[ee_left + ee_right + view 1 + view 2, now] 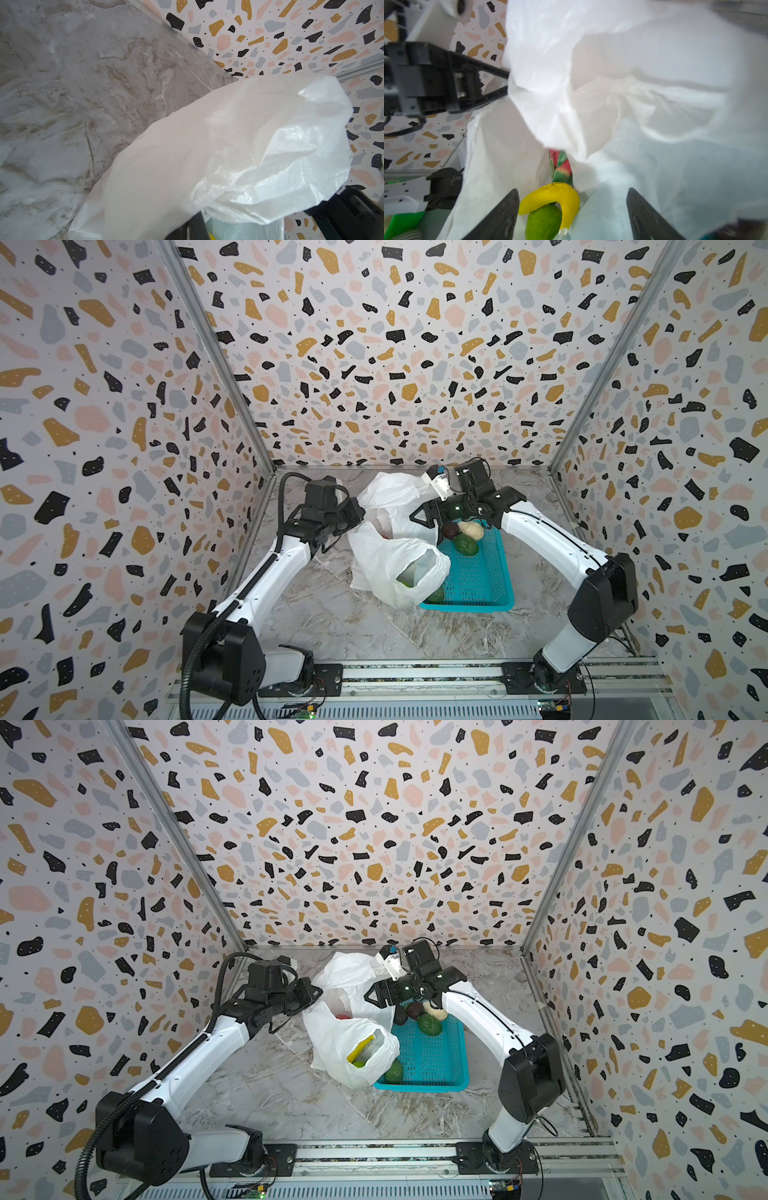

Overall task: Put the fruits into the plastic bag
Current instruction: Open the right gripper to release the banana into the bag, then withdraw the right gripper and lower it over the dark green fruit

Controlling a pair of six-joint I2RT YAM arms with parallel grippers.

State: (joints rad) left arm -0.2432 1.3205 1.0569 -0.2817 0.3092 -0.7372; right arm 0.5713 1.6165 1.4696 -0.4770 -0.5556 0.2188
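1. left hand (360, 517) clenched on plastic bag (386, 564) edge; bag's on table (332, 626), against teal basket (478, 585).
2. right hand (572, 190) released, empty, over bag mouth.
3. banana (560, 195) + green fruit (544, 222) inside bag; maroon ball (449, 529) in basket.

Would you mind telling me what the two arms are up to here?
The robot is moving toy fruit from a teal basket into a white plastic bag. The left gripper is pinched shut on the bag's edge, holding it up. The right gripper hangs open and empty over the mouth. A banana and a green fruit lie inside; a maroon ball, a cream lump and a green piece sit in the basket.
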